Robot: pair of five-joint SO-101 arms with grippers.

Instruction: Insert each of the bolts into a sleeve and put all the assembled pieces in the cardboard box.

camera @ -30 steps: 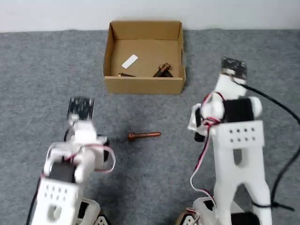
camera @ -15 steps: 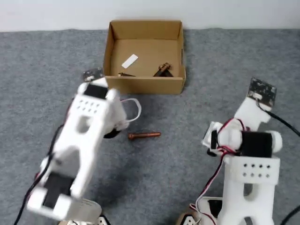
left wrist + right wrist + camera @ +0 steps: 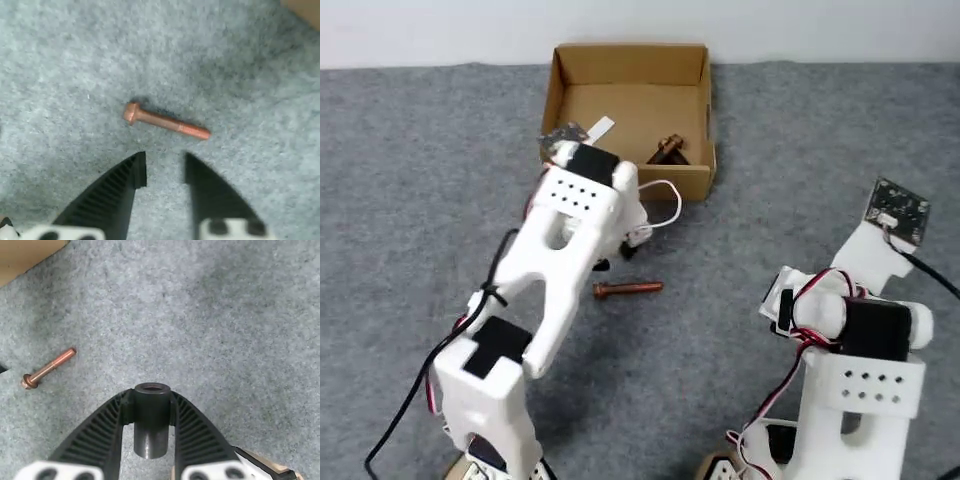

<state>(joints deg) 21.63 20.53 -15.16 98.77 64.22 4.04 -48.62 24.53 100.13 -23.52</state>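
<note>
A copper bolt lies flat on the grey carpet in front of the cardboard box. My left gripper hovers just above it, open, with the bolt lying beyond the fingertips and nothing between them. In the high view the left arm stretches over the carpet next to the bolt. My right gripper is shut on a black sleeve, held upright with its bore facing up, over bare carpet. The bolt lies farther off in the right wrist view. The right arm stands at the right.
Inside the box lie a copper and dark assembled piece and a white slip. A box corner shows in the right wrist view. Open carpet lies between the arms and at the far left.
The left arm has swung forward from the front left to above the bolt, near the box. The right arm has drawn back toward the right and front. The bolt has not moved.
</note>
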